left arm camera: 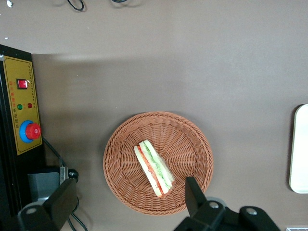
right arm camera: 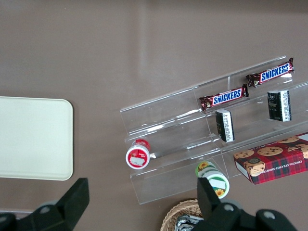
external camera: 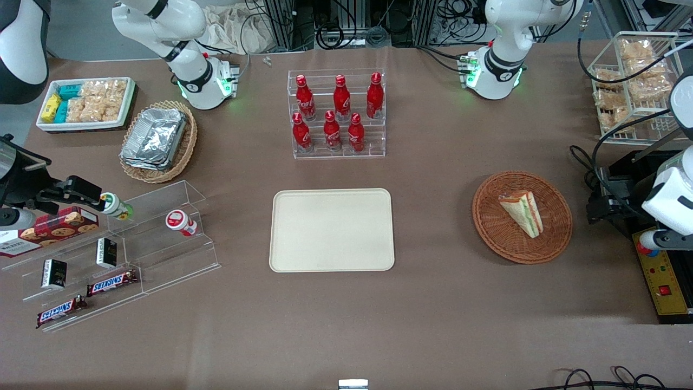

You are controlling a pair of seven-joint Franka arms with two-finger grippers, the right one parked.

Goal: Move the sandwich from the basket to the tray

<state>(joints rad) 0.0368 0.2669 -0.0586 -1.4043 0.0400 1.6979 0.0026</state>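
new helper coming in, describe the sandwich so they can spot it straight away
Find the cream tray mid-table, then look toward the working arm's end to the reddish-brown basket. The sandwich lies in it alone, a white-bread wedge with green and orange-red filling, below the open gripper.

Table [external camera: 460, 303]: plain brown. Basket [external camera: 552, 238]: reddish-brown, woven wicker pattern. Sandwich [external camera: 523, 212]: white bread with green and orange-red layers. Tray [external camera: 332, 230]: plain cream-beige. Bottles [external camera: 335, 114]: red with white lettering. End effector [left arm camera: 129, 192]: black, fingers spread apart, over the basket's edge.
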